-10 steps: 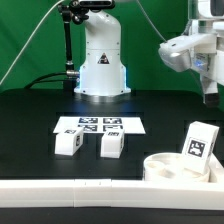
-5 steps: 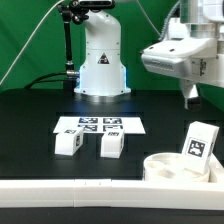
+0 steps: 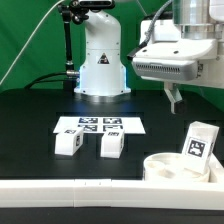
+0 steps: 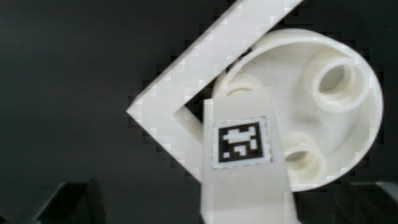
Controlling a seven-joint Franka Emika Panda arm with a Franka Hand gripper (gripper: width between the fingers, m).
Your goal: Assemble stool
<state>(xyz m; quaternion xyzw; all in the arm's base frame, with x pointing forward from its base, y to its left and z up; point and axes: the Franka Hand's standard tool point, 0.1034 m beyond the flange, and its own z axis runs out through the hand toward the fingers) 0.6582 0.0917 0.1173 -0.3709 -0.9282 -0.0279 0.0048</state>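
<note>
Our fingers [image 3: 175,97] hang parted and empty in open air, upper right of the exterior view, above the seat disc [image 3: 165,168] tucked into the corner of the rail [image 3: 70,190] at lower right, a leg [image 3: 200,143] at its edge.

We see a green backdrop [image 3: 30,40] filling the whole rear, evenly lit, with no hard shadows anywhere. A black post [image 3: 68,45] stands upright against it toward the exterior view's left. Below that we have the black table [image 3: 30,110], matte, spreading across the full width. The marker board [image 3: 100,125] lies flat near the table's middle. A white rail [image 3: 70,188] runs along the near edge, and in the wrist view we catch it bending at a corner over the dark tabletop.
</note>
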